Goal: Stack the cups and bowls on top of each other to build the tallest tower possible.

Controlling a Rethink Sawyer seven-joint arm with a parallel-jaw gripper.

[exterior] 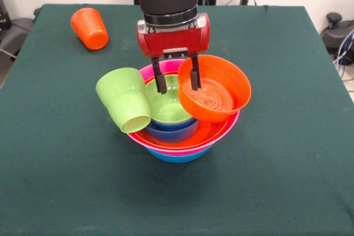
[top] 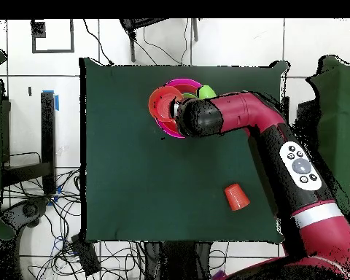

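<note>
Gripper (exterior: pixel 177 84) is open astride the rim of the small glossy orange plastic bowl (exterior: pixel 218 93), one finger inside the wall and one outside, and the bowl rests tilted over the right side of the nested tower of bowls (exterior: pixel 182 136). That tower sits mid-table on the dark green tablecloth (exterior: pixel 287 164): wide blue bowl at the bottom, then pink, then big orange, with a small blue one and the small lime-green bowl (exterior: pixel 167 106) nested inside. The lime-green plastic tumbler (exterior: pixel 124 100) leans tipped against the tower's left rim, looking pretty shaky. The ribbed orange tumbler (exterior: pixel 89 27) lies well apart at the far corner. My take: grip and level the orange bowl first, centre it over the lime bowl, lower it slowly and let go only once it's seated, without nudging that green cup.
</note>
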